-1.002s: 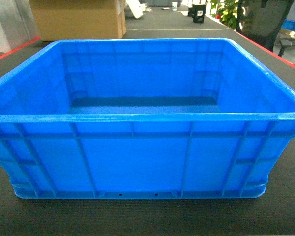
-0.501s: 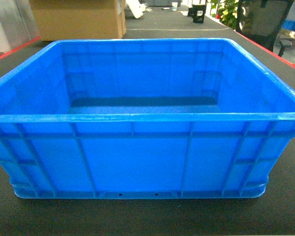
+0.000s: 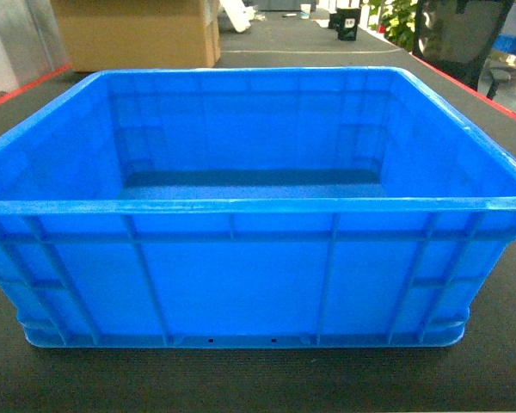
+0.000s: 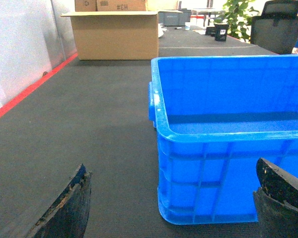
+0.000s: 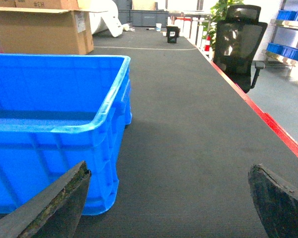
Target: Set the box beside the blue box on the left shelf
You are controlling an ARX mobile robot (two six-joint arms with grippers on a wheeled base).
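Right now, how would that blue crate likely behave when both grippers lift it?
The blue crate is empty, so probably light for its bulk. Ribbed walls and a thick rim suggest it stays stiff. Its width likely demands lifting both ends evenly, or it tilts.

Blue box point(image 5: 49, 134) stands on dark mat point(image 5: 188, 148) at left, empty. Right gripper point(image 5: 169, 208) fingers spread wide at bottom corners, near corner of box by left finger point(image 5: 54, 208). Cardboard box point(image 5: 39, 27) behind. Black chair point(image 5: 236, 42) past mat's red right edge.

Bright-blue ribbed box point(image 3: 241, 284) — upright, open-topped, w/ nothing inside — on dark mat.
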